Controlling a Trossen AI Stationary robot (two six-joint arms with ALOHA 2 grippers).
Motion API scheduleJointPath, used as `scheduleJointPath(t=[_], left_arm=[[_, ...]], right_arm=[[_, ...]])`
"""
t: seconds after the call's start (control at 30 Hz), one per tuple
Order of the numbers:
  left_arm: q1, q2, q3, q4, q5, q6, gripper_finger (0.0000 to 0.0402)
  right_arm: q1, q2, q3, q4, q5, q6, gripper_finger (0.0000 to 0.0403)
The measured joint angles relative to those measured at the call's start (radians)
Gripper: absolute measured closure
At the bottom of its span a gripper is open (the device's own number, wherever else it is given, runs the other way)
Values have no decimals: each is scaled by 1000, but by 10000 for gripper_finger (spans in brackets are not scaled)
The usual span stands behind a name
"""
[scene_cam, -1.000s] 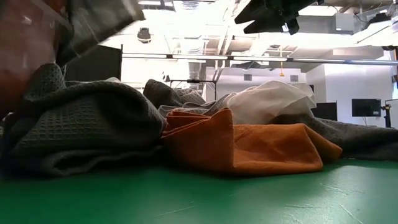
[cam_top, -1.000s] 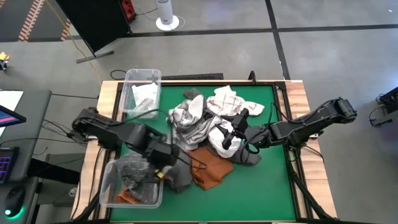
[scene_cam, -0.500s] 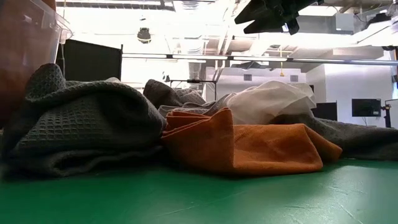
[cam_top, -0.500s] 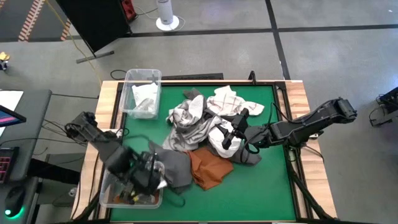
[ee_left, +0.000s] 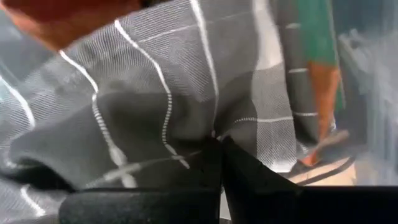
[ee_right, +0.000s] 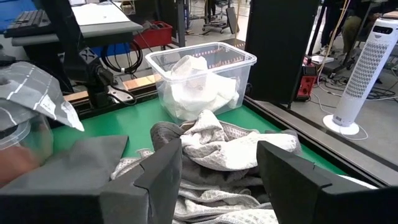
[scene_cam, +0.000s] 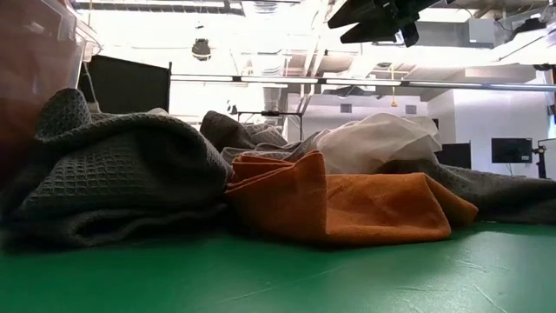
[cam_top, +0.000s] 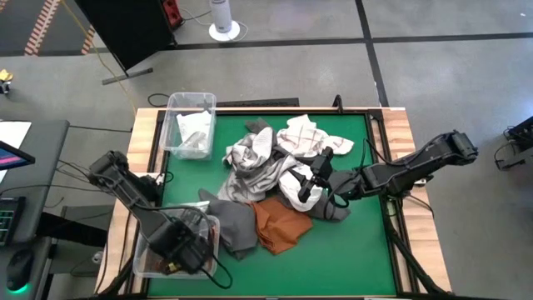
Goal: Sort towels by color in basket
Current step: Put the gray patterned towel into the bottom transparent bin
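Partly sorted — white towels [cam_top: 192, 131] in far bin [cam_top: 189, 102], left gripper [cam_top: 185, 247] clamped on grey checked towel [ee_left: 155, 99] above near bin [cam_top: 143, 265]; pile [cam_top: 266, 179] on mat still unsorted, right gripper [cam_top: 315, 179] above it, jaws apart, empty.

towels [cam_top: 271, 179] heaped mid-table, 2 bins [cam_top: 190, 125] at left edge
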Motion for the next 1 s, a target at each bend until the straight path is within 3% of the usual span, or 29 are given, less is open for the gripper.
scheduleJointPath(t=[0.17,0.5,0.83,1.0], left_arm=[[2,-79,-180,187,40,45,401],[-31,-86,-394,305,20,74,379],[-55,-83,-340,327,53,85,258],[-54,-82,-255,279,105,32,238]], right_arm=[[-5,0,0,0,0,0,168],[-5,0,0,-2,0,0,168],[-5,0,0,-3,0,0,168],[-5,0,0,-3,0,0,168]])
